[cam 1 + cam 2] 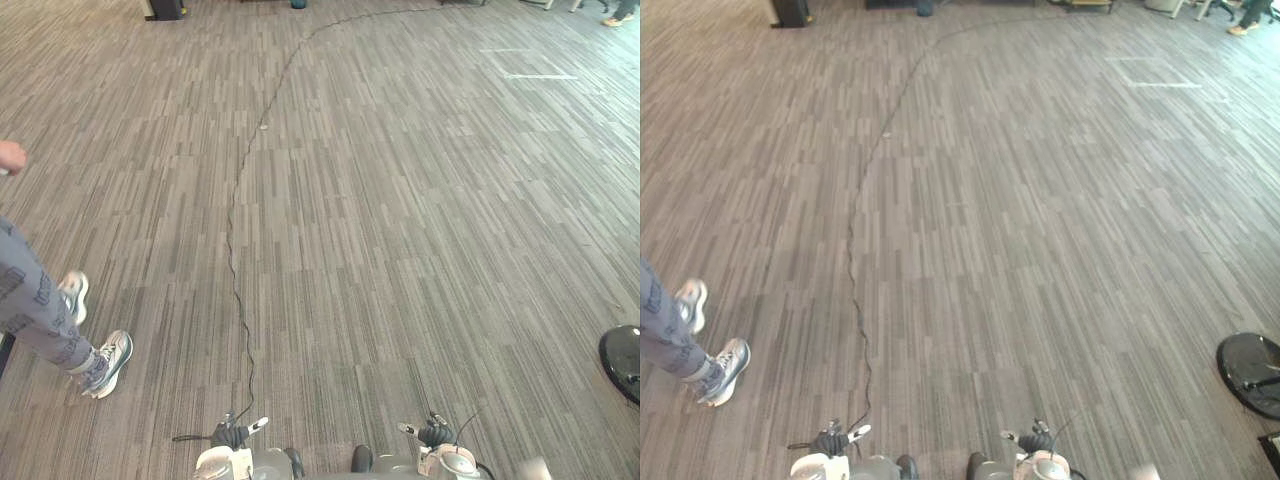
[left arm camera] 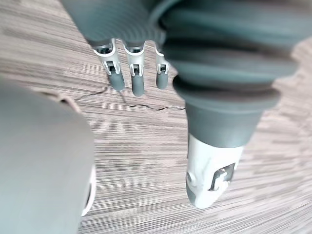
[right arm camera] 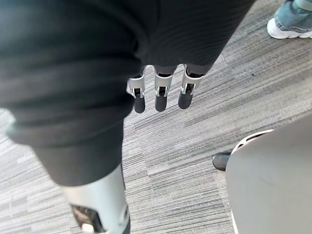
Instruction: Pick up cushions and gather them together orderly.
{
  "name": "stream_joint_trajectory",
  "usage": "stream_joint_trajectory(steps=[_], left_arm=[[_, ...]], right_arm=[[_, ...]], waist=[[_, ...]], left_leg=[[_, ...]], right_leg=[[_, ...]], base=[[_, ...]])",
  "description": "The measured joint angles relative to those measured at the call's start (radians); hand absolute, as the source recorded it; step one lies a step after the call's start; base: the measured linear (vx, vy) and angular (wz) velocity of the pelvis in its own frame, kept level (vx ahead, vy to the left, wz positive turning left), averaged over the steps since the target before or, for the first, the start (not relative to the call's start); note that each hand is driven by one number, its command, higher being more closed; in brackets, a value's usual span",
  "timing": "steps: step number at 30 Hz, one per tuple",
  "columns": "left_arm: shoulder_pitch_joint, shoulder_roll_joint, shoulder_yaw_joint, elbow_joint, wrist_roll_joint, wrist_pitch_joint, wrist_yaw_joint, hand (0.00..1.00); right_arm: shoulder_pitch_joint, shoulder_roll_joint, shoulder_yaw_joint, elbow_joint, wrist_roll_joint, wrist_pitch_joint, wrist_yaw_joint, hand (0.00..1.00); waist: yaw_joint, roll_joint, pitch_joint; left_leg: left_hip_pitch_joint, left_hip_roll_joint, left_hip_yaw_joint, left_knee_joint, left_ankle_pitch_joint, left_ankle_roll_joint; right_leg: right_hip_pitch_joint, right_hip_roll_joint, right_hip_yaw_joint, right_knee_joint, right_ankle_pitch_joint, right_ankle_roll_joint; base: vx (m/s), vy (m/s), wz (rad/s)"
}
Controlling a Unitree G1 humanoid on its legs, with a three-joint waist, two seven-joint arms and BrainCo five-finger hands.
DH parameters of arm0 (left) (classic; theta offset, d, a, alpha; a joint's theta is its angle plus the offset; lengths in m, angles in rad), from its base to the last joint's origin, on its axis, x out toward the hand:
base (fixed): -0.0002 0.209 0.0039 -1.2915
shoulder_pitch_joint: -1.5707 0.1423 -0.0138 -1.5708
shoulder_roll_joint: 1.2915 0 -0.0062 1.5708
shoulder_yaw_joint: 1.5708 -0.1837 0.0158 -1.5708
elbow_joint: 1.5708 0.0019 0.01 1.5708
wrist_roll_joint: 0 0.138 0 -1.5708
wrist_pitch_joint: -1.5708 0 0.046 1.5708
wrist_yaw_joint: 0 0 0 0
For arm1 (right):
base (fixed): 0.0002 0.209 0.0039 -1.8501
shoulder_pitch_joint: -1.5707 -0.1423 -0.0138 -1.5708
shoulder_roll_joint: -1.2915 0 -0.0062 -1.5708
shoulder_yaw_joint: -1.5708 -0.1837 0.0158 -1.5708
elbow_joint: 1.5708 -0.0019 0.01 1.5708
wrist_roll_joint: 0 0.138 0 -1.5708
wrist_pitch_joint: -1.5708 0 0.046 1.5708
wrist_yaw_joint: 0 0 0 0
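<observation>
My left hand hangs over the grey striped carpet, its fingers straight and relaxed with nothing in them. The thumb stands apart from them. My right hand hangs the same way above the carpet, with straight fingers that hold nothing.
A person in grey trousers and white-grey shoes walks at the left, one hand showing at the edge. A black round base lies on the floor at the right. Another person's shoe shows near my right hand. Dark furniture stands far back.
</observation>
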Motion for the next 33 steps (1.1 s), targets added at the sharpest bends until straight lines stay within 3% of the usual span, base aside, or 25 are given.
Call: stream_joint_trajectory(steps=[2, 4, 6, 7, 9, 11, 13, 14, 15, 16, 17, 19, 21, 22, 23, 24, 25, 26, 27, 28, 29, 30, 31, 32, 33], left_arm=[[-0.001, -0.012, 0.016, -0.011, -0.027, -0.001, 0.0, 0.0], [0.0, -0.012, 0.017, -0.027, -0.046, -0.002, 0.0, 0.0], [0.002, -0.014, 0.016, -0.044, -0.054, -0.002, 0.004, 0.0], [-0.002, -0.012, 0.017, -0.044, -0.063, -0.002, 0.006, 0.0], [-0.004, -0.006, 0.02, -0.053, -0.069, -0.004, 0.005, 0.0], [-0.011, 0.003, 0.021, -0.054, -0.069, -0.003, 0.005, 0.0], [-0.015, 0.005, 0.011, -0.037, -0.067, 0.002, 0.007, 0.0], [-0.014, 0.018, -0.004, -0.025, -0.067, 0.003, 0.007, 0.0], [-0.008, 0.027, -0.024, -0.022, -0.066, 0.007, 0.008, 0.0], [-0.004, 0.03, -0.034, -0.023, -0.066, 0.008, 0.007, 0.0], [0.002, 0.029, -0.052, -0.023, -0.065, 0.008, 0.008, 0.0], [-0.003, 0.028, -0.072, -0.023, -0.062, 0.008, 0.007, 0.0], [-0.025, 0.025, -0.078, -0.02, -0.061, 0.007, 0.008, 0.0], [-0.041, 0.023, -0.078, -0.009, -0.06, 0.007, 0.008, 0.0], [-0.047, 0.024, -0.078, -0.006, -0.06, 0.006, 0.008, 0.0], [-0.054, 0.029, -0.078, 0.0, -0.059, 0.005, 0.007, 0.0], [-0.046, 0.021, -0.076, 0.011, -0.053, 0.006, 0.007, 0.0], [-0.048, 0.008, -0.069, 0.02, -0.048, 0.006, 0.007, 0.0], [-0.055, -0.013, -0.066, 0.025, -0.044, 0.005, 0.005, 0.0], [-0.059, -0.03, -0.064, 0.024, -0.037, 0.001, 0.006, 0.0], [-0.059, -0.037, -0.057, 0.027, -0.037, 0.002, 0.006, 0.0], [-0.054, -0.057, -0.042, 0.033, -0.037, 0.008, 0.006, 0.0], [-0.05, -0.065, -0.03, 0.031, -0.037, 0.008, 0.005, 0.0], [-0.046, -0.072, -0.009, 0.002, -0.038, 0.006, 0.004, 0.0], [-0.04, -0.066, 0.004, -0.028, -0.038, 0.003, 0.003, 0.0]], right_arm=[[-0.001, -0.009, -0.002, -0.005, 0.012, 0.002, -0.009, 0.0], [-0.004, -0.016, -0.002, -0.007, 0.02, 0.004, -0.015, 0.0], [-0.002, -0.025, -0.001, -0.004, 0.02, 0.007, -0.021, 0.0], [0.0, -0.02, 0.002, 0.0, 0.02, 0.01, -0.021, 0.0], [-0.005, 0.002, 0.006, 0.0, 0.019, 0.009, -0.018, 0.0], [-0.003, 0.008, 0.0, 0.0, 0.018, 0.011, -0.017, 0.0], [-0.003, 0.009, 0.004, -0.007, 0.018, 0.009, -0.014, 0.0], [-0.002, 0.013, 0.008, -0.019, 0.018, 0.007, -0.011, 0.0], [-0.005, 0.012, 0.011, -0.026, 0.019, 0.0, -0.01, 0.0], [-0.008, 0.009, 0.012, -0.028, 0.019, -0.003, -0.01, 0.0], [-0.012, 0.003, 0.014, -0.047, 0.019, -0.007, -0.009, 0.0], [-0.019, -0.014, 0.038, -0.079, 0.019, -0.021, -0.006, 0.0], [-0.03, -0.022, 0.041, -0.113, 0.019, -0.027, -0.002, 0.0], [-0.049, -0.028, 0.042, -0.114, 0.02, -0.031, 0.0, 0.0], [-0.052, -0.029, 0.042, -0.114, 0.02, -0.031, 0.001, 0.0], [-0.053, -0.024, 0.041, -0.11, 0.02, -0.031, 0.001, 0.0], [-0.047, -0.035, 0.039, -0.109, 0.019, -0.03, 0.001, 0.0], [-0.05, -0.039, 0.035, -0.109, 0.02, -0.03, 0.002, 0.0], [-0.058, -0.061, 0.034, -0.108, 0.018, -0.03, 0.004, 0.0], [-0.058, -0.065, 0.011, -0.108, 0.018, -0.029, 0.009, 0.0], [-0.057, -0.065, 0.004, -0.109, 0.02, -0.027, 0.009, 0.0], [-0.05, -0.069, 0.001, -0.114, 0.02, -0.021, 0.007, 0.0], [-0.046, -0.069, 0.002, -0.116, 0.021, -0.017, 0.007, 0.0], [-0.027, -0.055, 0.008, -0.129, 0.021, -0.01, 0.006, 0.0], [-0.013, -0.024, 0.014, -0.135, 0.024, -0.01, 0.006, 0.0]], waist=[[0.001, 0.021, 0.009], [0.006, 0.019, 0.01], [0.014, 0.015, 0.013], [0.025, 0.002, 0.011], [0.026, -0.013, 0.007], [0.033, -0.022, 0.007], [0.038, -0.029, 0.003], [0.032, -0.043, 0.005], [0.025, -0.042, 0.009], [0.02, -0.037, 0.012], [0.002, -0.028, 0.019], [-0.012, 0.006, 0.04], [-0.018, 0.019, 0.048], [-0.03, 0.029, 0.057], [-0.035, 0.026, 0.056], [-0.044, 0.002, 0.064], [-0.061, 0.011, 0.06], [-0.066, 0.031, 0.057], [-0.059, 0.071, 0.046], [-0.057, 0.078, 0.051], [-0.059, 0.084, 0.055], [-0.061, 0.103, 0.066], [-0.057, 0.111, 0.069], [-0.05, 0.111, 0.077], [-0.032, 0.087, 0.087]], left_leg=[[-0.073, 0.037, -0.002, 0.047, -0.045, 0.004], [-0.135, 0.021, -0.01, -0.068, -0.015, 0.01], [-0.171, -0.027, -0.054, -0.253, 0.166, -0.004], [-0.159, -0.061, -0.037, -0.239, 0.163, 0.047], [-0.212, -0.063, -0.03, -0.132, 0.075, 0.071], [-0.212, -0.066, -0.02, -0.064, 0.003, 0.092], [-0.127, -0.073, 0.014, -0.084, -0.049, 0.106], [-0.056, -0.09, 0.025, -0.123, -0.07, 0.11], [0.019, -0.101, 0.027, -0.164, -0.086, 0.112], [0.053, -0.104, 0.027, -0.188, -0.09, 0.112], [0.145, -0.106, 0.026, -0.254, -0.09, 0.112], [0.28, -0.084, 0.028, -0.342, -0.089, 0.11], [0.342, -0.073, 0.025, -0.388, -0.089, 0.111], [0.381, -0.063, 0.027, -0.426, -0.089, 0.11], [0.39, -0.068, 0.024, -0.439, -0.086, 0.106], [0.452, -0.086, 0.006, -0.465, -0.08, 0.063], [0.513, -0.064, -0.03, -0.466, -0.098, 0.013], [0.527, -0.046, -0.04, -0.462, -0.1, 0.004], [0.501, -0.006, -0.057, -0.408, -0.067, -0.051], [0.432, 0.019, -0.087, -0.25, 0.011, -0.07], [0.4, 0.033, -0.1, -0.168, 0.049, -0.064], [0.303, 0.086, -0.126, 0.082, 0.225, -0.055], [0.27, 0.117, -0.126, 0.184, 0.256, -0.06], [0.194, 0.184, -0.092, 0.39, 0.181, -0.042], [0.128, 0.205, -0.059, 0.493, 0.095, -0.024]], right_leg=[[0.033, -0.011, -0.006, 0.003, -0.032, 0.005], [0.036, -0.054, -0.004, 0.018, -0.063, 0.036], [0.052, -0.107, 0.007, 0.011, -0.096, 0.084], [0.067, -0.14, 0.023, 0.007, -0.111, 0.082], [0.055, -0.155, 0.048, 0.025, -0.104, 0.07], [0.033, -0.175, 0.08, 0.111, -0.103, 0.095], [-0.081, -0.2, 0.142, 0.42, -0.084, 0.128], [-0.167, -0.208, 0.167, 0.655, -0.055, 0.167], [-0.249, -0.207, 0.149, 0.857, -0.057, 0.163], [-0.275, -0.206, 0.127, 0.918, -0.066, 0.145], [-0.329, -0.2, 0.058, 0.994, -0.094, 0.096], [-0.414, -0.144, -0.041, 0.945, -0.151, 0.017], [-0.534, -0.102, -0.09, 0.783, -0.149, 0.006], [-0.573, -0.068, -0.123, 0.52, -0.069, 0.018], [-0.574, -0.059, -0.134, 0.43, -0.03, 0.022], [-0.587, -0.044, -0.125, 0.234, 0.087, 0.006], [-0.572, -0.002, -0.065, 0.219, 0.256, -0.078], [-0.576, 0.01, -0.052, 0.248, 0.29, -0.098], [-0.601, 0.019, -0.067, 0.335, 0.217, -0.106], [-0.591, 0.013, -0.08, 0.383, 0.163, -0.101], [-0.569, 0.013, -0.087, 0.378, 0.143, -0.098], [-0.471, 0.029, -0.1, 0.331, 0.103, -0.1], [-0.427, 0.04, -0.1, 0.306, 0.095, -0.101], [-0.312, 0.065, -0.098, 0.252, 0.067, -0.105], [-0.2, 0.068, -0.073, 0.204, 0.026, -0.103]], base=[[0.2, 0.124, 0.09], [0.27, 0.204, -0.02], [0.41, 0.327, -0.17], [0.51, 0.33, -0.25], [0.5, 0.294, -0.09], [0.42, 0.236, -0.14], [0.46, 0.193, -0.35], [0.57, 0.141, -0.24], [0.57, 0.11, -0.21], [0.49, 0.065, -0.17], [0.52, 0.063, -0.15], [0.53, 0.049, -0.18], [0.52, -0.008, -0.1], [0.64, -0.026, 0.06], [0.58, -0.056, 0.37], [0.66, -0.105, 0.53], [0.71, -0.13, 0.54], [0.73, -0.144, 0.38], [0.72, -0.185, 0.23], [0.7, -0.22, 0.19], [0.71, -0.253, 0.23], [0.57, -0.183, 0.17], [0.71, -0.147, 0.17], [0.79, -0.12, 0.03], [0.75, -0.106, -0.02]])
